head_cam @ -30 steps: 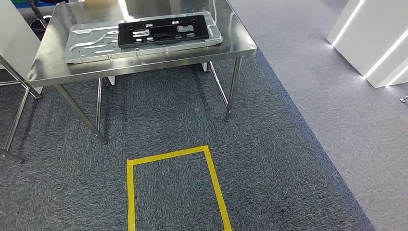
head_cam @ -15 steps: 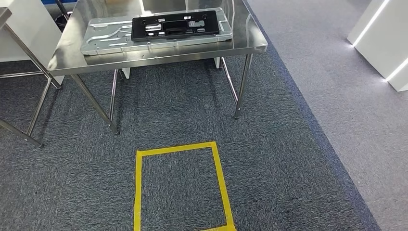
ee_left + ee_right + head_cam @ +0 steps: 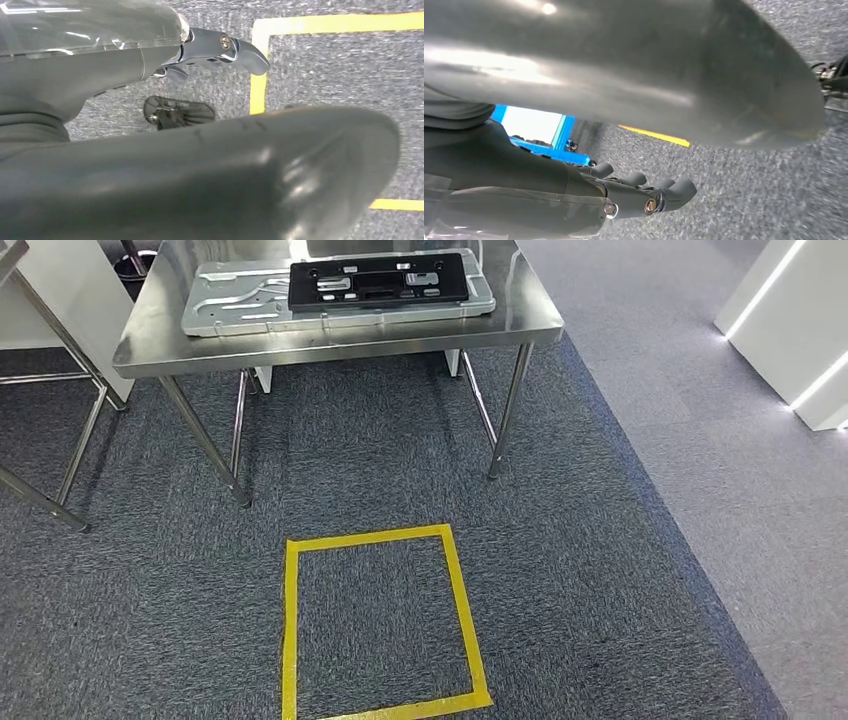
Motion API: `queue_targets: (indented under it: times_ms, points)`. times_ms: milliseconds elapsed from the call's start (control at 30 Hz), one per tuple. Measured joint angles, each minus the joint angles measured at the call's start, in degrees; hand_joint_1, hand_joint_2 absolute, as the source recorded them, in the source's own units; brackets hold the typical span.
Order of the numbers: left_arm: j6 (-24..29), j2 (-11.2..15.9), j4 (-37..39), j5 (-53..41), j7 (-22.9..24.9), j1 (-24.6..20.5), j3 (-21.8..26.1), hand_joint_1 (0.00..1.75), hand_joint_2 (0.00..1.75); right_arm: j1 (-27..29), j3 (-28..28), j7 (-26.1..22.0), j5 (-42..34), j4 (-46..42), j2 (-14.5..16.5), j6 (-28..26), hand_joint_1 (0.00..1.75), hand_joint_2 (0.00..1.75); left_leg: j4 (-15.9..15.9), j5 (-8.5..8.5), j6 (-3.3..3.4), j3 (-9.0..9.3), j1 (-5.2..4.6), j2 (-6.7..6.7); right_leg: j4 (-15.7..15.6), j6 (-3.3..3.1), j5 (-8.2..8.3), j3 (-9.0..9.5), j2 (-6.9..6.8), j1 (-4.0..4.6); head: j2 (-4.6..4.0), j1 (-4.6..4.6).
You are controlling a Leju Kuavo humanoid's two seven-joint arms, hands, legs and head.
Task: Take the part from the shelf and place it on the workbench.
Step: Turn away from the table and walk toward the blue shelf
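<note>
1 black part [image 3: 378,281] on 1 workbench [image 3: 160,335]

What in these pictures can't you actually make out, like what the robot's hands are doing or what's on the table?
- Left hand: in the left wrist view, a big grey blurred thumb covers most of the hand, so its grasp is unclear.
- Right hand: in the right wrist view, the thumb hides part of it; fingers look extended, seemingly holding nothing.
- Steel table: far edge cut off in the head view.
- Black part on the metal panel: details too small.

The workbench [image 3: 330,345] runs past the head view's top edge, cutting off its far side.
</note>
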Motion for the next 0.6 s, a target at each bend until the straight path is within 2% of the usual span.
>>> queue_targets:
  times_ms: [33, 100, 133, 167, 233, 267, 300, 333, 400, 433, 467, 500, 533, 567, 600]
  points:
    - [0.0, 0.0, 0.0, 0.0, 0.0, 0.0, 0.0, 0.0, 0.0, -0.1, 0.0, 0.0, 0.0, 0.0, 0.0, 0.0, 0.0, 0.0, 0.2, 0.39, -0.14, -0.61, -0.01, 0.0, -2.6, -0.06, 1.48, 2.13, 0.0, -0.04, 0.0, 0.0]
    - [0.0, 0.0, 0.0, -0.1, 0.0, 0.0, 0.0, 0.0, 0.0, -0.3, 0.0, -0.2, 0.0, 0.0, 0.0, 0.0, 0.0, 0.0, 0.6, 1.12, -0.59, -1.6, -0.1, -0.02, -10.6, -0.37, 3.79, 7.71, 0.04, 0.0, 0.0, -0.01]
    - [0.0, 0.0, 0.0, -0.1, 0.0, 0.0, 0.0, 0.0, 0.0, -0.4, 0.0, -0.3, 0.0, 0.0, 0.0, 0.0, 0.0, 0.0, 0.6, 1.52, -0.92, -1.87, -0.15, -0.01, -13.5, -0.65, 4.32, 9.56, 0.13, 0.13, 0.0, -0.09]
    - [0.0, 0.1, 0.0, -0.1, -0.1, -0.1, 0.0, 0.0, 0.0, -0.5, 0.0, -0.4, -0.1, 0.0, 0.0, 0.0, 0.0, 0.0, 0.7, 1.96, -1.26, -2.05, -0.17, 0.0, -15.3, -0.95, 4.45, 10.54, 0.22, 0.3, 0.0, -0.07]
    - [0.0, 0.1, 0.0, -0.2, -0.2, 0.0, 0.0, 0.0, 0.0, -0.5, 0.0, -0.5, -0.1, 0.0, -0.1, 0.1, 0.0, 0.0, 0.4, 3.03, -2.0, -2.32, -0.1, -0.03, -15.9, -1.76, 5.17, 10.06, 0.31, 0.56, 0.0, -0.06]
    - [0.0, 0.1, 0.0, -0.3, -0.2, 0.0, 0.0, 0.0, 0.0, -0.5, 0.0, -0.5, -0.2, 0.0, -0.2, 0.2, 0.0, 0.0, 0.5, 2.93, -2.3, -2.67, 0.03, -0.09, -16.0, -2.19, 5.71, 9.59, 0.18, 0.54, 0.0, 0.0]
    - [0.0, 0.1, 0.0, -0.4, -0.3, 0.1, 0.0, 0.0, 0.0, -0.5, 0.0, -0.5, -0.2, 0.0, -0.2, 0.2, 0.0, 0.0, 1.3, 1.7, -2.56, -3.19, 0.12, -0.14, -16.1, -2.71, 6.43, 8.94, 0.05, 0.49, 0.0, -0.07]
    - [0.0, 0.2, 0.0, -0.5, -0.3, 0.2, 0.0, 0.0, 0.0, -0.5, 0.0, -0.5, -0.3, 0.0, -0.2, 0.2, 0.0, 0.0, 3.2, -0.67, -2.75, -3.92, 0.19, -0.17, -16.3, -3.15, 7.19, 8.17, -0.11, 0.42, 0.0, -0.15]
    - [0.0, 0.2, 0.0, -0.7, -0.4, 0.2, 0.0, 0.0, 0.0, -0.4, 0.0, -0.6, -0.5, 0.0, -0.3, 0.2, 0.0, 0.0, 9.8, -6.93, -2.96, -5.5, 0.32, -0.16, -16.2, -3.68, 8.57, 6.47, -0.32, 0.58, 0.0, -0.29]
    - [-0.1, 0.2, 0.0, -0.7, -0.4, 0.2, -0.1, 0.0, 0.0, -0.4, 0.0, -0.6, -0.6, 0.0, -0.3, 0.1, 0.0, 0.0, 13.3, -8.89, -3.02, -5.94, 0.35, -0.15, -16.2, -3.76, 9.24, 5.53, -0.39, 0.71, 0.0, -0.31]
    - [-0.1, 0.2, 0.0, -0.8, -0.5, 0.2, -0.1, 0.0, 0.0, -0.3, -0.1, -0.6, -0.7, 0.0, -0.3, 0.1, 0.0, 0.0, 15.7, -9.43, -3.04, -5.81, 0.36, -0.15, -16.0, -3.78, 9.91, 4.52, -0.45, 0.82, 0.0, -0.3]
    - [-0.1, 0.2, 0.0, -0.8, -0.5, 0.2, -0.1, 0.0, 0.0, -0.3, -0.1, -0.6, -0.7, 0.1, -0.3, 0.1, 0.0, 0.0, 16.6, -8.71, -3.01, -4.95, 0.37, -0.14, -15.8, -3.76, 10.54, 3.45, -0.48, 0.89, 0.0, -0.31]
    - [-0.1, 0.2, 0.0, -0.8, -0.5, 0.2, -0.1, 0.0, 0.0, -0.3, -0.1, -0.6, -0.7, 0.1, -0.3, 0.1, 0.0, 0.0, 15.6, -7.2, -2.91, -3.16, 0.36, -0.15, -15.5, -3.69, 11.13, 2.37, -0.49, 0.92, 0.0, -0.31]
    - [-0.1, 0.3, 0.0, -0.8, -0.5, 0.1, -0.1, 0.0, 0.0, -0.3, -0.1, -0.6, -0.7, 0.1, -0.3, 0.1, 0.0, 0.0, 12.7, -5.76, -2.74, -0.4, 0.32, -0.15, -15.1, -3.58, 11.65, 1.42, -0.47, 0.93, 0.0, -0.32]
    - [0.0, 0.4, 0.0, -0.8, -0.5, 0.0, -0.1, 0.0, 0.0, -0.3, -0.1, -0.6, -0.7, 0.1, -0.3, 0.1, 0.0, 0.0, 8.5, -5.13, -2.51, 3.14, 0.21, -0.15, -14.7, -3.39, 12.08, 0.65, -0.46, 0.97, 0.0, -0.32]
